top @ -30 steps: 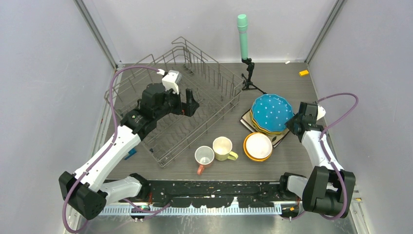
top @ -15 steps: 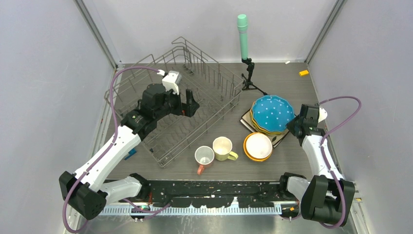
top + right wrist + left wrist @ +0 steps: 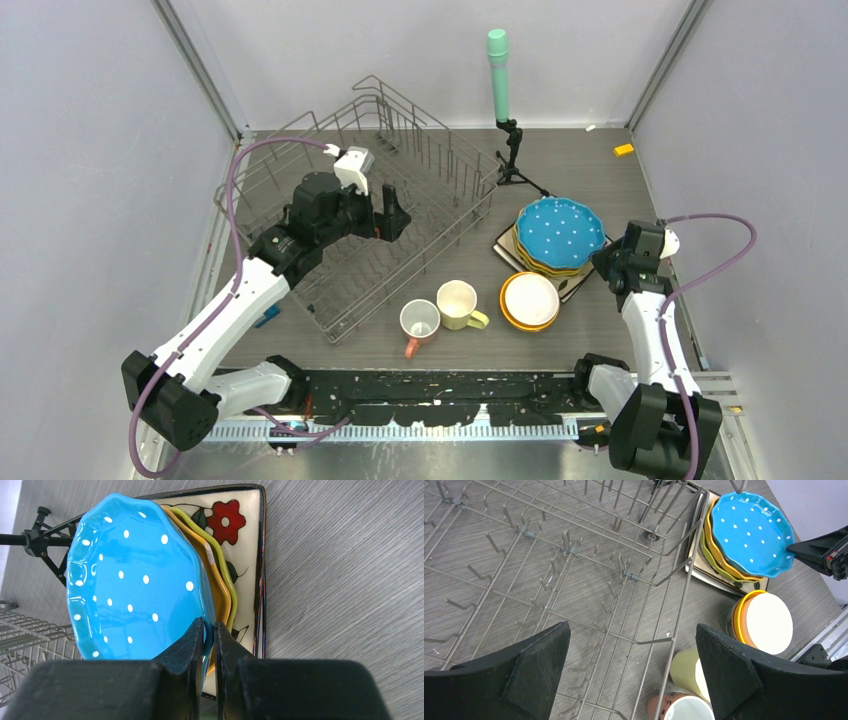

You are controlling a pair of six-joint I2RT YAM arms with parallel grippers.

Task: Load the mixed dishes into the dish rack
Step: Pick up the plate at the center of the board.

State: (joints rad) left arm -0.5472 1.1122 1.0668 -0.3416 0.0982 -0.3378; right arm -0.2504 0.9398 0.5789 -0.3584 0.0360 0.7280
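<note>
The right tool [image 3: 209, 630] is shut tight on the edge of the blue plate [image 3: 135, 580], tipped up on the other plates [image 3: 227, 582] near the dish rack [image 3: 420, 190], over which the left tool [image 3: 632, 626] hangs wide open and empty, so the plate could slip from that thin pinch and chip

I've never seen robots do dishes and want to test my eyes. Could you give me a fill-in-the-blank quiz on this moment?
1. The right hand pinches the rim of the dotted plate coloured ___.
2. Over the dish rack, the left hand is not shut but ___.
3. The white bowl sits ___ the orange bowl.
Missing words: blue; open; inside.
</note>
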